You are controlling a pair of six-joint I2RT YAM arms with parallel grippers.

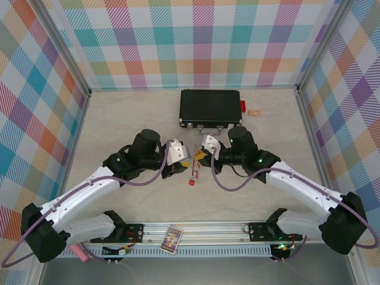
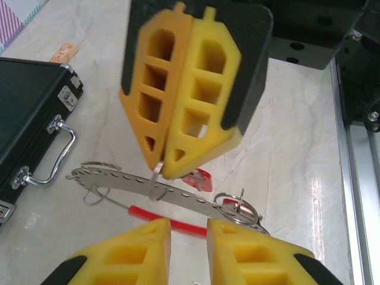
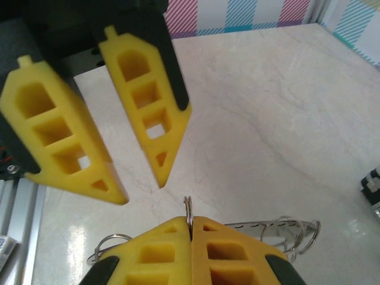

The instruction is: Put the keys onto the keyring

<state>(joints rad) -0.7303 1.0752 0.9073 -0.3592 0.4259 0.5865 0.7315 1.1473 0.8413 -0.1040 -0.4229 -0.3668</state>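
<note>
The keyring [image 2: 119, 184] hangs above the table as a silver perforated strip with small rings and a red tube sleeve [image 2: 172, 218]. My right gripper [image 2: 160, 172] is shut on one small silver ring [image 3: 187, 209] hooked to that strip [image 3: 267, 225]. My left gripper [image 2: 189, 222] faces it just above the sleeve, open, with nothing between its fingers. In the right wrist view the left gripper [image 3: 139, 190] stands just beyond the right gripper [image 3: 190, 221]. A key's red tag [image 2: 202, 179] lies behind the right fingers. From above, a red-headed key [image 1: 192, 178] lies below both grippers [image 1: 191, 157].
A black case [image 1: 211, 108] with a metal handle [image 2: 56, 151] sits behind the grippers. A red block [image 1: 243, 105] and a small tan piece [image 1: 255, 113] lie to its right. Plaid walls enclose the table; the mounting rail [image 1: 196, 228] runs along the near edge.
</note>
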